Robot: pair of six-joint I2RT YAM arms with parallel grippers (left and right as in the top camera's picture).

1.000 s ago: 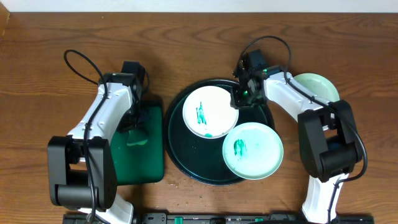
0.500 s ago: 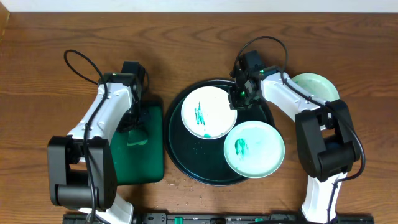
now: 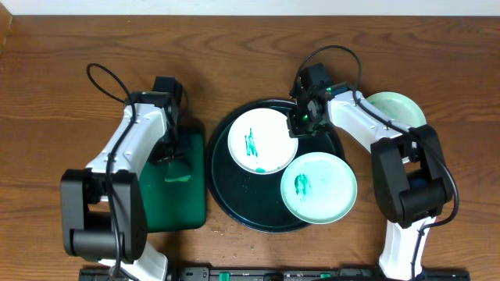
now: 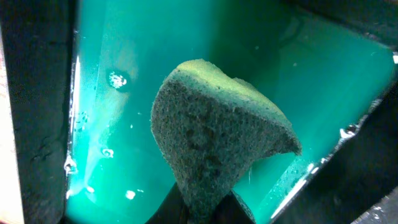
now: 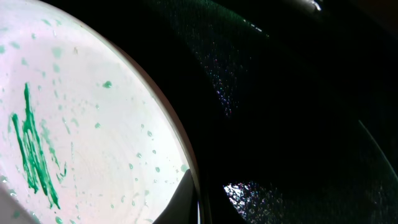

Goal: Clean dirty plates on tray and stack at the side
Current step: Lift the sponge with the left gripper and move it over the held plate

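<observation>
On the round dark tray (image 3: 242, 195) lie two plates, each with a teal smear. The far plate (image 3: 263, 140) has its right rim pinched by my right gripper (image 3: 299, 125), which is shut on it. In the right wrist view that plate (image 5: 81, 124) fills the left, one fingertip (image 5: 180, 199) lies on its rim, and my right gripper (image 5: 196, 208) sits at the bottom edge. The near plate (image 3: 318, 187) overhangs the tray's right front. A third pale plate (image 3: 400, 108) rests on the table behind the right arm. My left gripper (image 3: 173, 160) (image 4: 214, 214) is shut on a green sponge (image 4: 217, 137).
A rectangular green tray (image 3: 168, 207) lies left of the round tray; the sponge hangs over its wet teal bottom (image 4: 124, 62). Bare wooden table (image 3: 234, 55) runs along the back. The right arm reaches across the round tray's far right rim.
My right gripper has shut on the far plate's rim, and the plate has slid a little to the left. The left gripper with the sponge has shifted slightly right.
</observation>
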